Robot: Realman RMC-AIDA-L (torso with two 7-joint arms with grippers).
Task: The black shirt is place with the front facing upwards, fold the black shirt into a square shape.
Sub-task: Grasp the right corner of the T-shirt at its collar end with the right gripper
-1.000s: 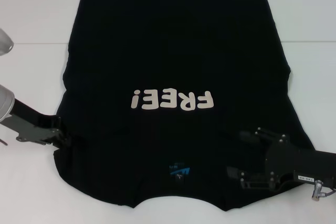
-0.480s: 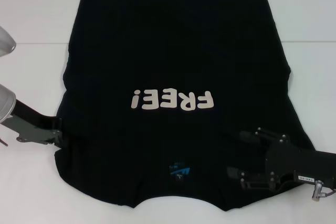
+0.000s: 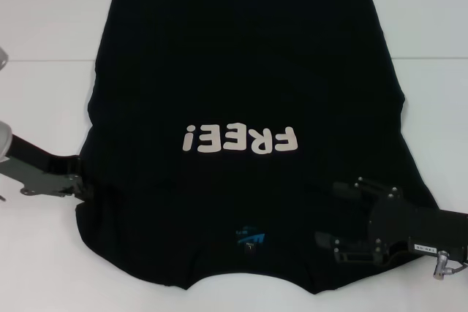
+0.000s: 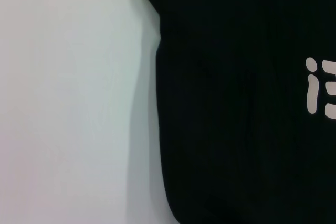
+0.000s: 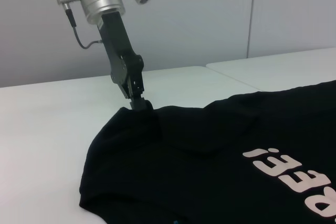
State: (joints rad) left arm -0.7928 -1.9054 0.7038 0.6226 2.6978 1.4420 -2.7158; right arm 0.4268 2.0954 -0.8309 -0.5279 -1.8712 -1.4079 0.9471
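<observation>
Slightly higher: left claw (image 3: pixel 82 184).

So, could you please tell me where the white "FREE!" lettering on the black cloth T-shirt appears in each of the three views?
Head view: the white "FREE!" lettering runs across the middle of the black cloth T-shirt, upside down.
Left wrist view: only the exclamation mark and part of one letter show, at the right edge.
Right wrist view: the lettering sits at lower right.
Shared landmark: the exclamation mark.
</observation>
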